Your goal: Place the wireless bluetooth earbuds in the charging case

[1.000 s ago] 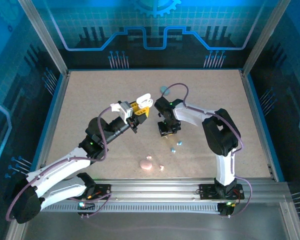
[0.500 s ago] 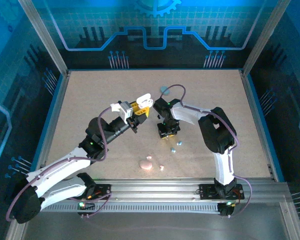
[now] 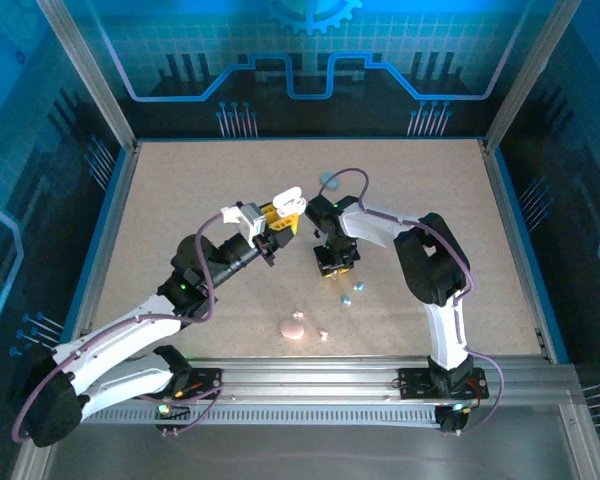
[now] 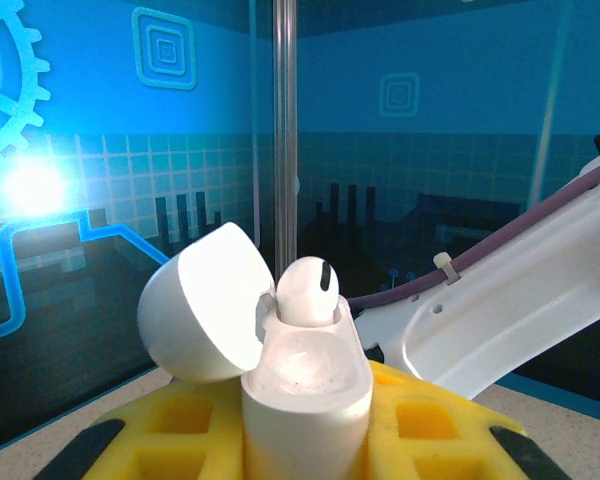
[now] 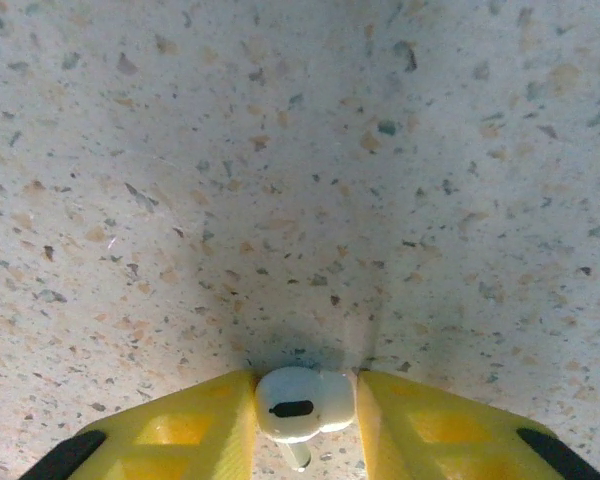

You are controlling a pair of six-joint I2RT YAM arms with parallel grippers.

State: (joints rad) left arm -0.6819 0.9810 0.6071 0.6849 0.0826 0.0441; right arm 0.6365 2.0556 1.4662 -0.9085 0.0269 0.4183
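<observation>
Seen from above, the left pincer [image 3: 282, 214] clamps the open white charging case [image 3: 289, 199] beside the lowered right pincer [image 3: 335, 264]; the left wrist camera shows one white earbud [image 4: 308, 290] seated in that case; the right wrist camera shows a second earbud [image 5: 298, 402] pinched between yellow fingers [image 5: 180, 432] above the speckled counter [image 5: 280, 150].

Far-left tabletop [image 3: 180, 185] free (teal earbuds [image 3: 358, 290] clutter centre)

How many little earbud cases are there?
3: the white case, open, in the left tool; the pink case nearest the front; the teal case farthest back. More may be hidden.
</observation>
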